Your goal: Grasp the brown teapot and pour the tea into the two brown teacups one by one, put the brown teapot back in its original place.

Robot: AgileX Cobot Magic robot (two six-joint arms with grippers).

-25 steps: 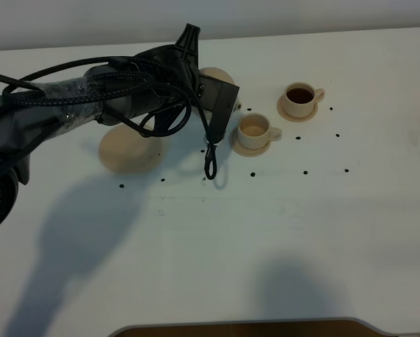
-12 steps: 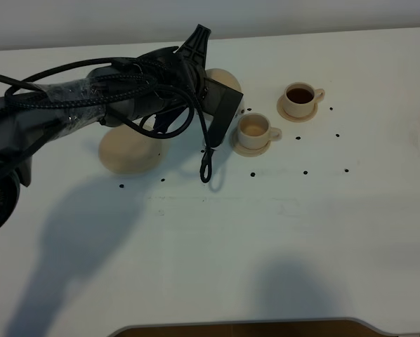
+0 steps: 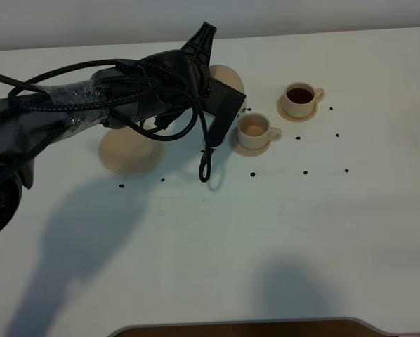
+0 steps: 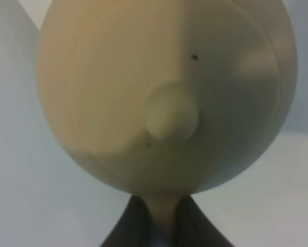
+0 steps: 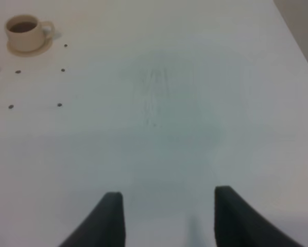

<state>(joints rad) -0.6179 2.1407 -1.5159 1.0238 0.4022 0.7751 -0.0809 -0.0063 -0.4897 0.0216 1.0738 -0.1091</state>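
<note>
The brown teapot (image 3: 227, 75) hangs above the table behind the left arm, just left of the two teacups, and only its tan edge shows past the arm. In the left wrist view the teapot (image 4: 118, 98) fills the frame, lid knob facing the camera. My left gripper (image 4: 163, 218) is shut on its handle. The nearer teacup (image 3: 254, 128) looks pale inside. The farther teacup (image 3: 299, 97) holds dark tea, and this farther teacup (image 5: 24, 30) also shows in the right wrist view. The wide saucer (image 3: 129, 153) lies bare, partly under the arm. My right gripper (image 5: 167, 221) hovers open over bare table.
Small black dots (image 3: 305, 172) mark the white table around the cups and saucer. The left arm's cable loop (image 3: 206, 165) dangles close to the nearer cup's saucer. The table's front edge (image 3: 245, 324) runs along the bottom of the exterior view.
The left arm has shifted a little to the right with the teapot, closer to the nearer teacup. The cups and the right gripper have not moved.
</note>
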